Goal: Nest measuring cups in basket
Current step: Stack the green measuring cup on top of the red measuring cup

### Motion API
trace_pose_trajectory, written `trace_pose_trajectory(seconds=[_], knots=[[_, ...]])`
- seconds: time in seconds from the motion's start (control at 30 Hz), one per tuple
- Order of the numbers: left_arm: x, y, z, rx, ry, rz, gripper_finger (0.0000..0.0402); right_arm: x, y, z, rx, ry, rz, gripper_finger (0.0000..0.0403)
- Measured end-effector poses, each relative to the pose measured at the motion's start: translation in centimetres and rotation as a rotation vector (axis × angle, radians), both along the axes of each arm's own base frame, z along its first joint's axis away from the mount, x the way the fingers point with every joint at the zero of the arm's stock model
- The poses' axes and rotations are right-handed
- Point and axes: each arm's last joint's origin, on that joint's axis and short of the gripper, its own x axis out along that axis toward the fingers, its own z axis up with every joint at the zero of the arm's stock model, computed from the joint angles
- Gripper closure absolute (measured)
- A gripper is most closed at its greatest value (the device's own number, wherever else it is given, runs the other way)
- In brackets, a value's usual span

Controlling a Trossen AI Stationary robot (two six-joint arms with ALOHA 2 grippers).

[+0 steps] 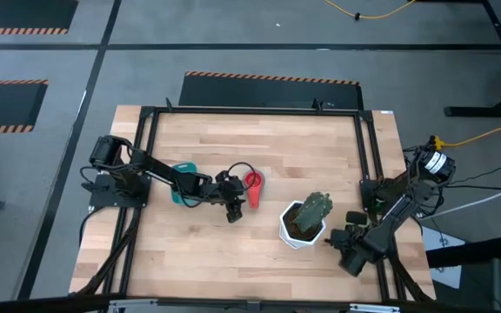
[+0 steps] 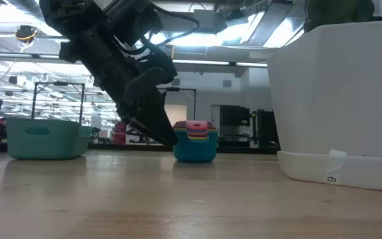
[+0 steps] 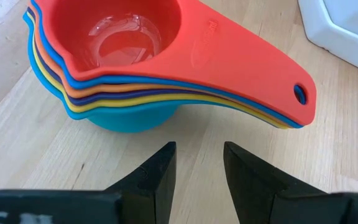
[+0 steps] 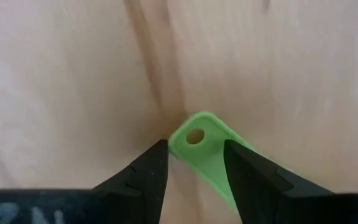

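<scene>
Measuring cups (image 3: 166, 68) are stacked beside, not inside, the basket (image 2: 45, 138); left gripper (image 3: 197, 168) is held part-open and empty, right gripper (image 4: 194, 165) straddling a green handle (image 4: 204, 152) unclamped.

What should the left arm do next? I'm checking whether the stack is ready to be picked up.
Probably ease the left end effector forward and close on the handles of the measuring cups. Its fingers are open and empty, just short of the nested stack, which sits on the table apart from the basket. The right end effector straddles a green cup handle.
</scene>
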Motion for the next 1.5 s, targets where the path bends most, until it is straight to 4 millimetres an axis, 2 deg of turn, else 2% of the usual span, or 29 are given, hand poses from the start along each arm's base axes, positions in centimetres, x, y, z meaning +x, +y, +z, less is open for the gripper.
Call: trace_pose_trajectory(seconds=[0.17, 0.4, 0.6, 0.7, 1.07, 1.5], knots=[[0.0, 0.0, 0.0, 0.000, 0.000, 0.000, 0.0273, 0.0, -1.0, 0.6, -0.047, -0.029, 0.006, 0.0244], [0.0, 0.0, 0.0, -0.006, 0.000, -0.005, 0.0273, -0.2, -1.2, 3.4, 0.011, -0.070, -0.014, 0.0244], [0.0, 0.0, 0.0, -0.008, 0.001, -0.008, 0.0273, -1.0, -2.0, 6.5, -0.092, 0.043, -0.013, 0.0244], [0.0, 0.0, 0.0, -0.008, 0.001, -0.008, 0.0273, -1.5, -2.6, 6.8, -0.149, 0.118, -0.017, 0.0244], [0.0, 0.0, 0.0, -0.008, 0.001, -0.008, 0.0273, -3.0, -4.3, 4.3, -0.214, 0.230, -0.040, 0.0244], [0.0, 0.0, 0.0, -0.007, 0.001, -0.009, 0.0273, -2.7, -5.2, 2.0, -0.149, 0.225, -0.093, 0.0244]])
